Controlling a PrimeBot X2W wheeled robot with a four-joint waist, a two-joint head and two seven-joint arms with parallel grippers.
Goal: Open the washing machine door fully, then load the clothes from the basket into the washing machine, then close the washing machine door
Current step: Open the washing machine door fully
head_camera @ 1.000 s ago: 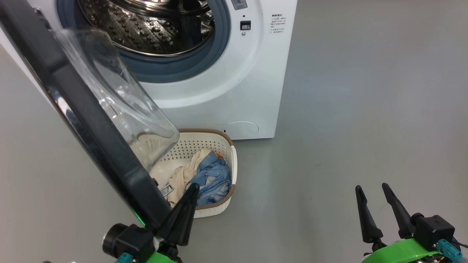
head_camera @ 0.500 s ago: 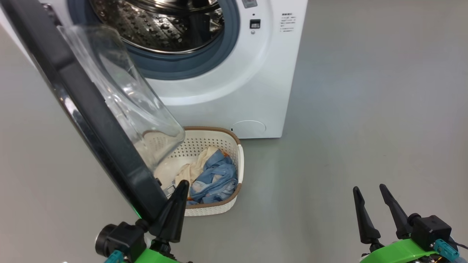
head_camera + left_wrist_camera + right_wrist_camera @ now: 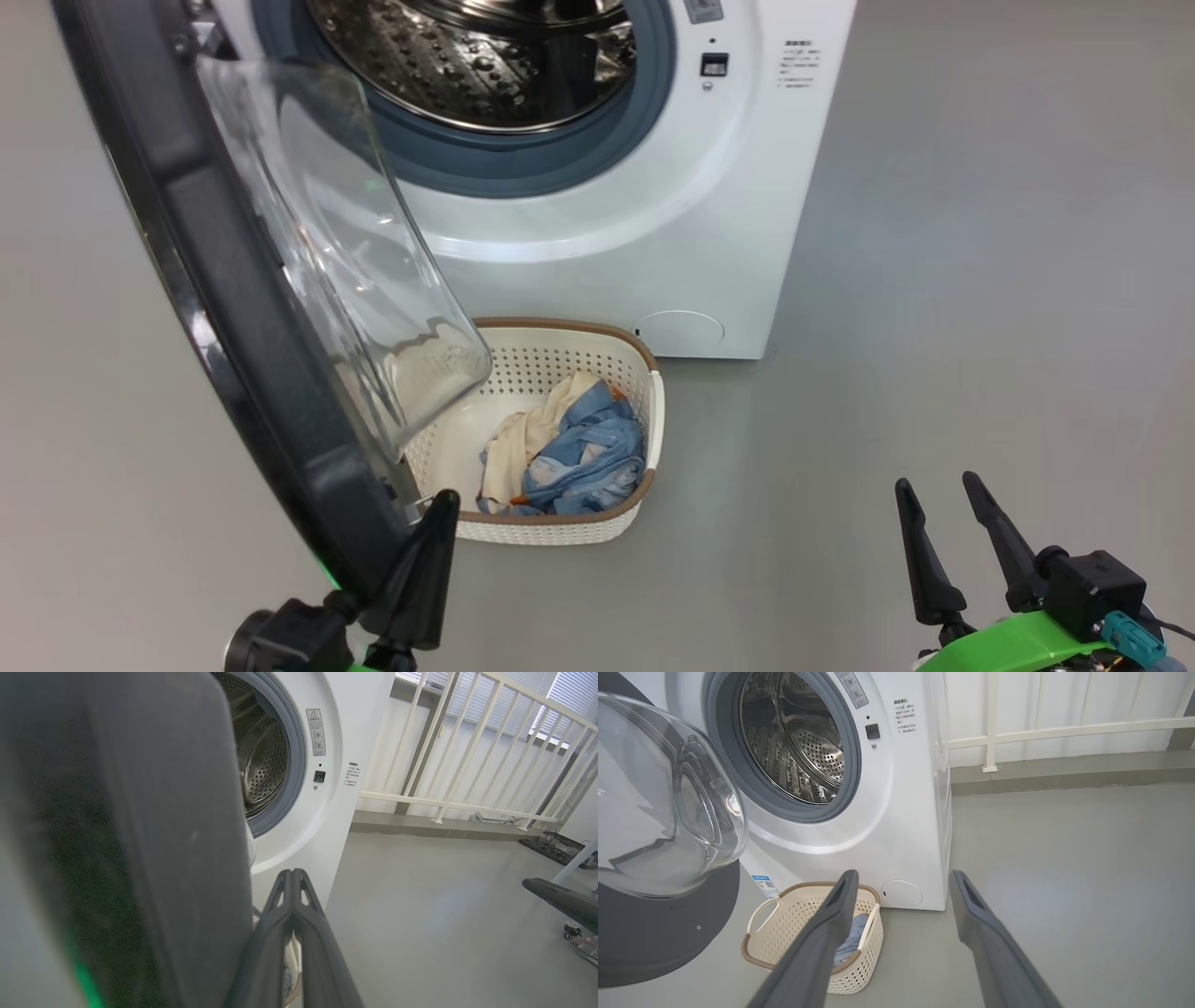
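The left gripper (image 3: 439, 509) had its two dark fingers pressed tight together, with nothing between them. The washing machine door (image 3: 233, 308) stood right beside it, on its left. From the left wrist view the left gripper (image 3: 292, 873) and the big black door (image 3: 163, 812) looked very close, but I could not tell if they touched. The door was partly open, and its glass bowl (image 3: 355, 261) hung over the left end of the basket (image 3: 560, 534).

I think the step was to swing the door all the way open. To do it well, the shut fingers should lean their side on the inside of the black rim and push away to the left. The push should be slow and go round in a curve, because the door turns on its hinge. The fingers should stay off the glass bowl and slide along the rim if they have to.

The basket sat just past the fingertip and a bit to the right, so the arm should not dip down into it. The clothes (image 3: 579, 453) lay inside it. The washing machine (image 3: 653, 233) stood farther ahead.

The right gripper (image 3: 935, 483) was spread wide and held nothing. The basket (image 3: 759, 910) lay ahead of it, to its left.
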